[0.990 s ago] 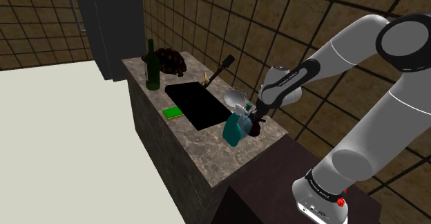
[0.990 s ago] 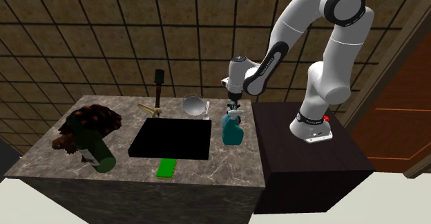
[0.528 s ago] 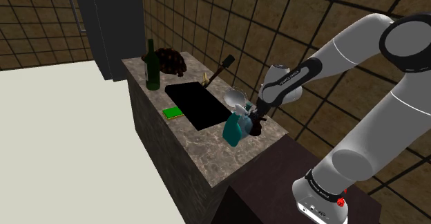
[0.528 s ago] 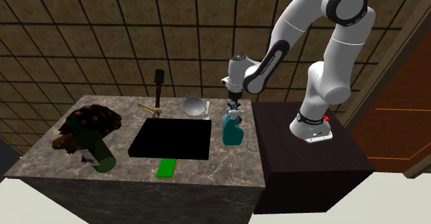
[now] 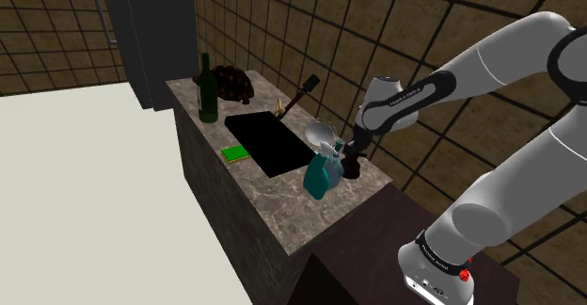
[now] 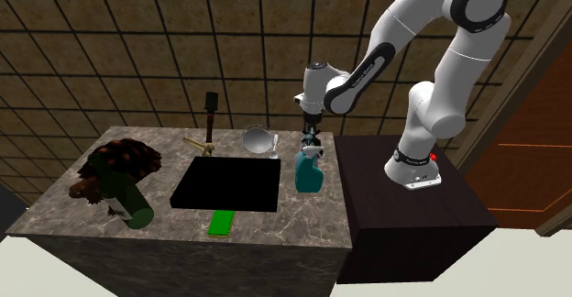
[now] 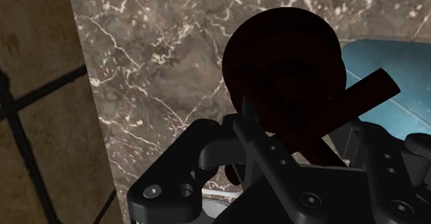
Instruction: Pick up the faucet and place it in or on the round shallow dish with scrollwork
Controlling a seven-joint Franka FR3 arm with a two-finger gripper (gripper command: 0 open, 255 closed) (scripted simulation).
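Just beside teal spray bottle (image 5: 320,177), pincer (image 5: 351,154) tight around dark faucet (image 7: 283,63), round dish (image 5: 321,130) near

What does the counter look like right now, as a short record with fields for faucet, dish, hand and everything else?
faucet: dark brown, round base, right under the hand, beside the teal spray bottle
dish: round, grey, between the black slab and the wall; faucet not in it
hand: low over the counter's end nearest the stand
rest: green sponge, green bottle
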